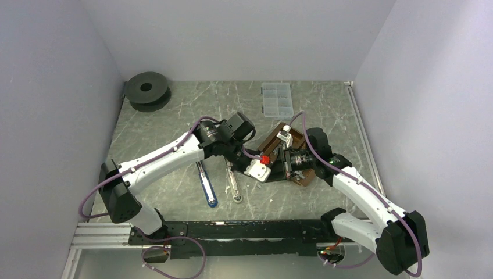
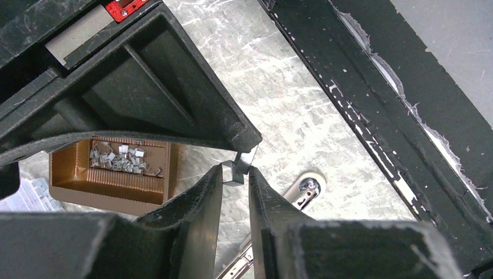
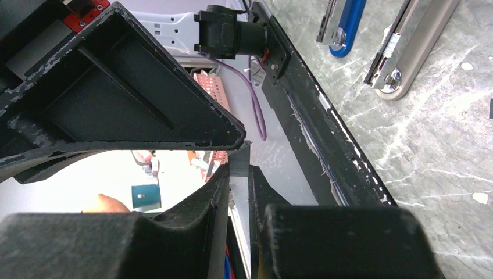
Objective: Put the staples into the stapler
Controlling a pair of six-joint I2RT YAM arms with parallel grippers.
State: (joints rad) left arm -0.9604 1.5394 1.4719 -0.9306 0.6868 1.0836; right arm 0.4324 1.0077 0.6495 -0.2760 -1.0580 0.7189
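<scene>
My left gripper (image 2: 235,171) is part open around a short silver staple strip (image 2: 234,174), held above the table between the brown tray (image 2: 110,189) and the open silver stapler (image 2: 305,192). Loose staples (image 2: 116,158) lie in that tray. My right gripper (image 3: 238,168) is shut on the same staple strip (image 3: 239,157) at its fingertips. From above, the left gripper (image 1: 261,174) and right gripper (image 1: 279,165) sit close together beside the tray (image 1: 273,139). The silver stapler (image 1: 234,185) lies open just left of them, next to a blue stapler (image 1: 207,186).
A clear compartment box (image 1: 276,99) stands behind the tray. A black spool (image 1: 146,90) sits in the far left corner. A black rail (image 1: 244,229) runs along the near table edge. Grey walls close in three sides.
</scene>
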